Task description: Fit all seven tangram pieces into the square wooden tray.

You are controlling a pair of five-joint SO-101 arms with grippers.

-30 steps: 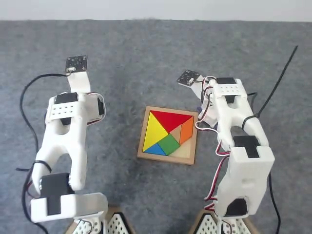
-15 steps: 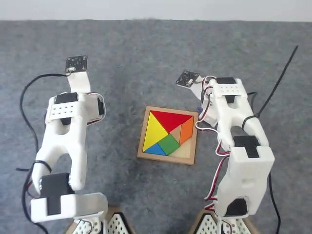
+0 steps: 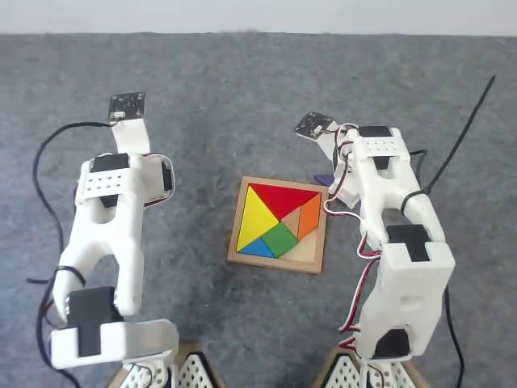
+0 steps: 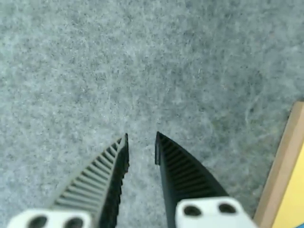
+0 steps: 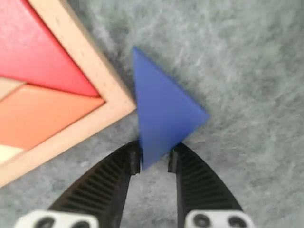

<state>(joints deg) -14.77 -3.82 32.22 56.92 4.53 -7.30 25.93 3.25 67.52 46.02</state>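
The square wooden tray (image 3: pixel 236 242) lies mid-table between the arms. It holds a red (image 3: pixel 283 198), a yellow (image 3: pixel 255 220), a green (image 3: pixel 281 238), an orange (image 3: pixel 308 217) and a small blue piece (image 3: pixel 257 248), with pale areas among them. A blue triangle (image 5: pixel 161 109) lies on the carpet just outside the tray's corner (image 5: pixel 111 102). My right gripper (image 5: pixel 153 156) is closing on one tip of this triangle. In the high view a sliver of the triangle (image 3: pixel 323 179) shows beside the right arm. My left gripper (image 4: pixel 141 138) hangs slightly open over bare carpet, left of the tray's edge (image 4: pixel 281 166).
Grey carpet covers the whole table. The left arm (image 3: pixel 109 210) stands well to the left of the tray, and the right arm (image 3: pixel 396 210) stands close along its right side. Black cables trail beside both arms.
The right arm's wrist has shifted slightly toward the far side. A sliver of the blue triangle now shows by the tray's far right corner. The left arm has not moved.
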